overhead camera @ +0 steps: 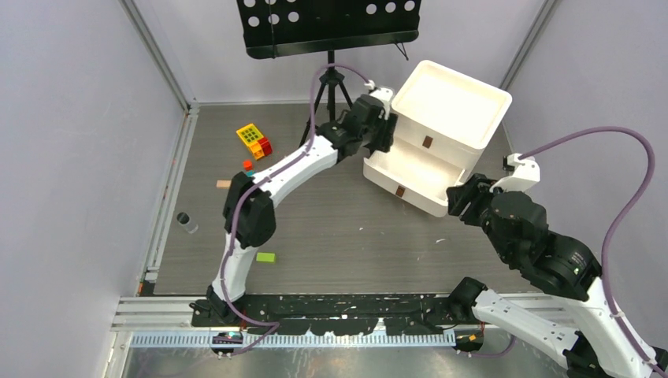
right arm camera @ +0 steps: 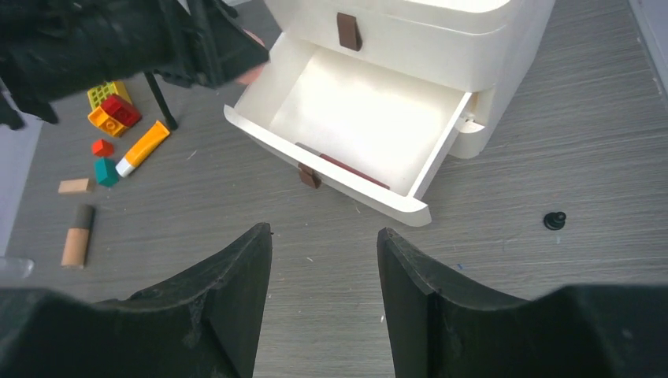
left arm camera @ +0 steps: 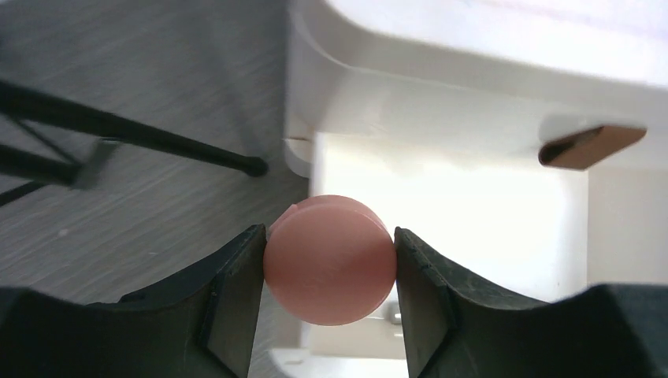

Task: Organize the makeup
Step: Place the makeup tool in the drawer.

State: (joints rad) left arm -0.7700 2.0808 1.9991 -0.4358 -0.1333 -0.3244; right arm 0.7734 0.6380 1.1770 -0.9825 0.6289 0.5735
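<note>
While left jaws clamp smooth round pink compact (left arm camera: 329, 260), white drawer (right arm camera: 370, 110) gapes.

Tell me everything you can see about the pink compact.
The compact is a round, flat, matte pink disc that looks like plastic, with a second layer's rim peeking out at its upper left. The left gripper pinches it by its rim on both sides, flat face toward the wrist camera, off the table, over the edge of the open white drawer.

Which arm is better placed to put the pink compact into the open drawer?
Left: the left gripper holds the compact at the drawer. The right gripper is open and empty, to the drawer's right.
</note>
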